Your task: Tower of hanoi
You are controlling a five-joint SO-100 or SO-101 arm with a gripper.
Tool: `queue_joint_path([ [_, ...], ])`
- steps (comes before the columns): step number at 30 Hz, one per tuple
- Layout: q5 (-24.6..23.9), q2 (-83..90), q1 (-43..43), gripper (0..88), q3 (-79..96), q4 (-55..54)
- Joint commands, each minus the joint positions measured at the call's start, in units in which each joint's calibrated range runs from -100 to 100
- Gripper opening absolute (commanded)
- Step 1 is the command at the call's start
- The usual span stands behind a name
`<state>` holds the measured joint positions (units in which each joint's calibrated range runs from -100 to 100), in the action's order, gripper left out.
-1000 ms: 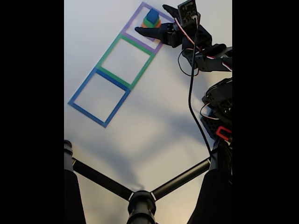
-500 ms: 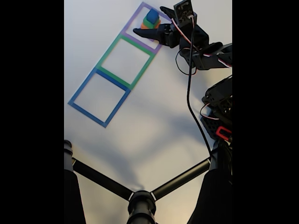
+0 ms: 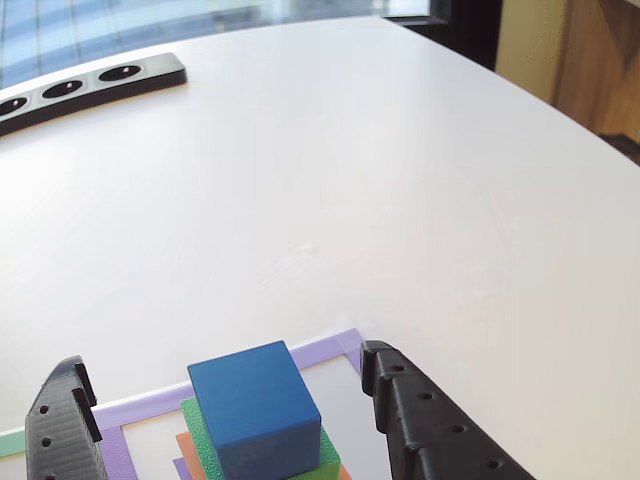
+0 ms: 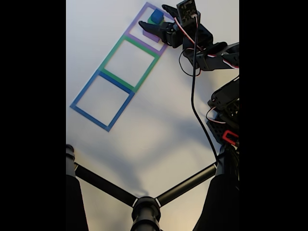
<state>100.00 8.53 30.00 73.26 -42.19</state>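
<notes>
The tower of hanoi is one stack inside the purple tape square (image 4: 136,19). A blue cube (image 3: 255,405) sits on top of a green cube (image 3: 197,420). Below them an orange block (image 3: 184,443) and a purple slab (image 3: 180,467) show only as slivers. In the fixed view the blue cube (image 4: 156,17) tops the stack at the upper middle. My gripper (image 3: 222,358) is open, with one black finger (image 3: 65,425) left of the blue cube and the other finger (image 3: 420,420) right of it, neither touching. From the fixed view the gripper (image 4: 155,16) straddles the stack.
A green tape square (image 4: 112,52) and a blue tape square (image 4: 85,88) continue the row toward the lower left. Black tripod legs (image 4: 144,207) cross the bottom of the fixed view. A black power strip (image 3: 90,85) lies at the far left, and the table edge (image 3: 560,100) curves at the right.
The arm has reached further over the purple tape square, and the open fingers now stand on either side of the blue cube. The stack has not moved.
</notes>
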Motion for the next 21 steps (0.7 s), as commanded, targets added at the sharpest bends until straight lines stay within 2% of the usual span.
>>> queue_joint_path([
  [1, 0.0, 0.68, 0.38, 28.8, -0.52, -1.08],
  [21, 0.0, 2.04, -0.38, 18.6, 1.21, -1.32],
])
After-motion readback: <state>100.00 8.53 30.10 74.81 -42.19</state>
